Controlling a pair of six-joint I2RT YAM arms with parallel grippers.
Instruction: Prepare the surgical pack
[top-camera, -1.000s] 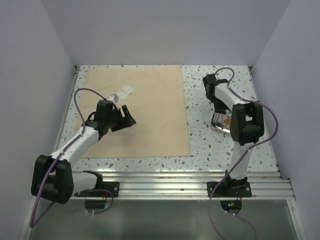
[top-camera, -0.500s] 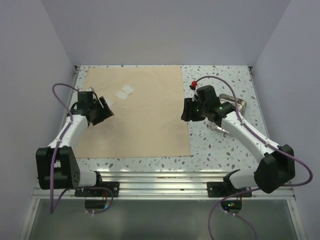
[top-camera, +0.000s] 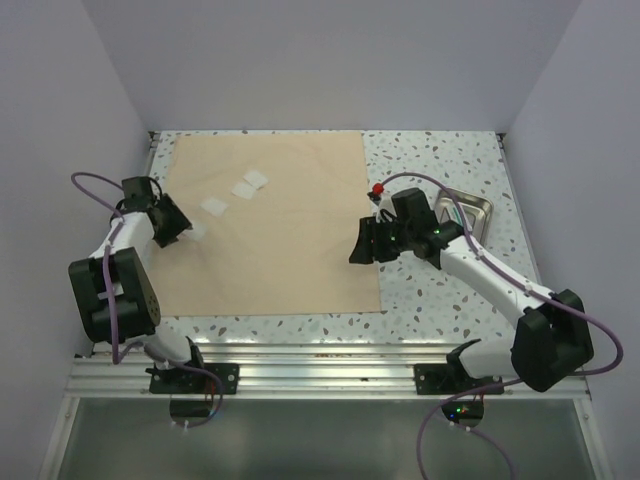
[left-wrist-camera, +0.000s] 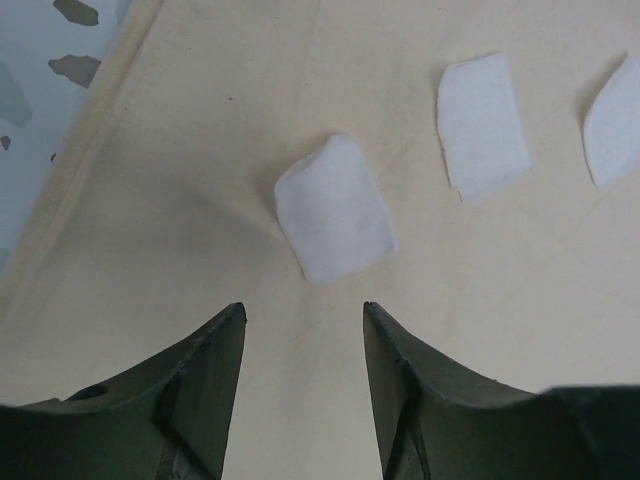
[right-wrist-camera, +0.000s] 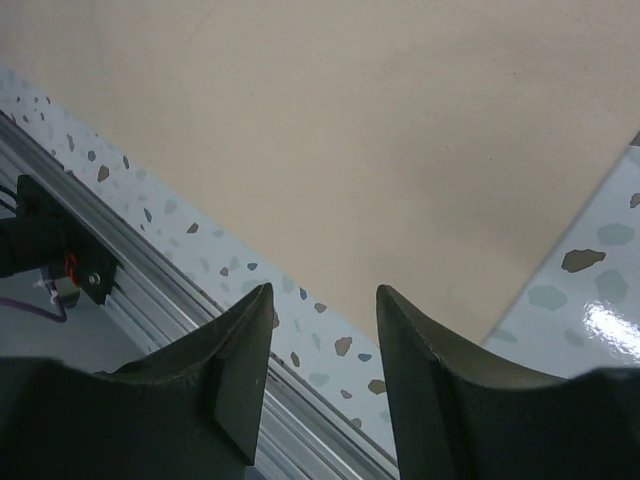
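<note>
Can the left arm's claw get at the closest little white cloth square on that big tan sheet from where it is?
Probably yes. The left claw is empty, jaws apart, and the nearest white gauze square lies flat on the tan paper-like sheet just ahead of it, with nothing between.

Left gripper parted, right gripper parted

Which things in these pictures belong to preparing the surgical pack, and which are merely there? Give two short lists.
Belonging to the job: tan sheet; four white gauze squares lying on it; steel tray on the table to the right of the sheet.

Merely there: speckled table; metal rail at the near edge.
</note>
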